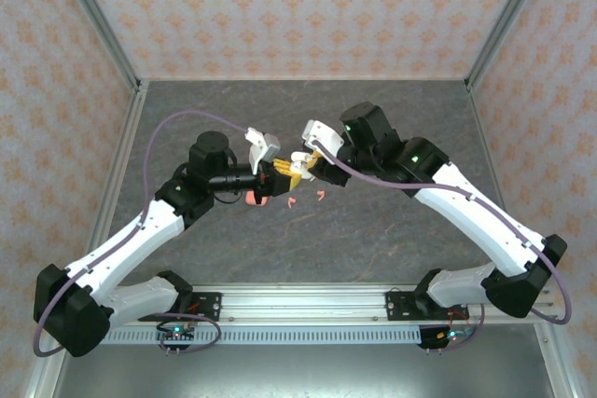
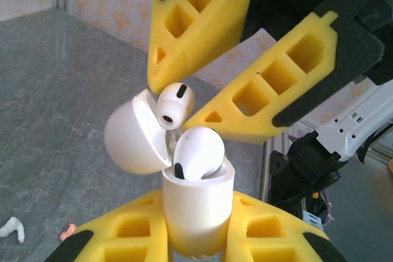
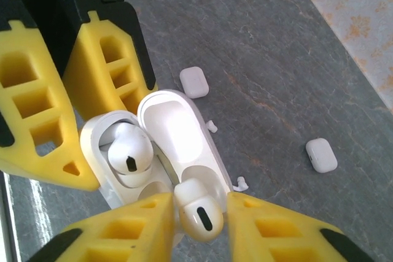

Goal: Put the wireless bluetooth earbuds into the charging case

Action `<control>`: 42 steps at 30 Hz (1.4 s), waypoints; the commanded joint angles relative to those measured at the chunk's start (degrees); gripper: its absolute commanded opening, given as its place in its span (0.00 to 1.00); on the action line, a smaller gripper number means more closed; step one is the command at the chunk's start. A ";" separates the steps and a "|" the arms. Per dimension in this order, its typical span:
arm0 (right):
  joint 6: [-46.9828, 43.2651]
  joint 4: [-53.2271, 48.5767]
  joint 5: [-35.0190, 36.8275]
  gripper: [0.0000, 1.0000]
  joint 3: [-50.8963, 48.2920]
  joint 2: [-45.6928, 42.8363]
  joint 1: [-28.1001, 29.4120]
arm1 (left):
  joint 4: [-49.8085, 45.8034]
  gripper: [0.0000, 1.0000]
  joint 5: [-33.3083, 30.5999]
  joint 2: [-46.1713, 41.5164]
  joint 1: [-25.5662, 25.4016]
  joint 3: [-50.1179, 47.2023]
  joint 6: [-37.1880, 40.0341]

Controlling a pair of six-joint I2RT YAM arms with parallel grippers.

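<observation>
Left of centre, the left gripper is closed on the charging case. Its matte yellow fingers, pierced by rectangular cut-outs and black at their bases, clamp the case's smooth white lower body from both sides. The case is held above the counter, a grey, stone-veined surface. It is a rounded, glossy pebble shape, and its lid is swung open on the hinge.

Inside the case, one seated earbud rests in a socket. It is glossy white with a bulbous head and a small dark oval vent.

Directly at the case's open mouth, beside the lid's inner face, is the held earbud, of the same white plastic. The right gripper pinches it between the tips of identical yellow fingers, and these crowd the opening from the right.

On the counter around the case:
- Two tiny salmon-red earbuds lie on its near side.
- A stray white earbud lies just beside the lid.
- Another white earbud lies near the right gripper's finger.
- A closed white case sits beyond the lid.
- A second closed case sits well apart to the right.
</observation>
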 commanded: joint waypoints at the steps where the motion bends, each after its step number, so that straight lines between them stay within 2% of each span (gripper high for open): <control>1: 1.81 -2.63 -3.81 0.34 2.75 -0.30 -0.16 | 4.61 0.00 -1.69 -1.29 -0.26 -0.01 1.59; 10: 8.88 -0.06 -11.92 0.50 5.70 -2.15 -6.70 | 6.84 0.00 -4.90 -1.70 -1.06 -1.06 2.52; 16: 19.93 3.08 -16.83 0.62 6.42 -2.53 -12.09 | 8.59 0.00 -9.10 -1.55 -2.35 -1.25 4.43; 23: 36.06 5.79 -18.75 0.65 5.18 -1.92 -17.37 | 10.39 0.00 -18.23 -1.18 -4.92 -0.92 9.50; 29: 47.39 5.65 -16.11 0.66 6.72 -1.16 -17.77 | 12.51 0.00 -29.48 -0.43 -7.84 -0.82 14.76; 35: 52.44 2.03 -16.16 0.66 9.16 1.30 -17.66 | 15.37 0.00 -33.39 1.65 -9.67 0.46 17.39; 42: 53.41 4.67 -14.95 0.63 7.57 1.94 -16.12 | 16.71 0.00 -32.62 4.16 -10.51 2.72 18.12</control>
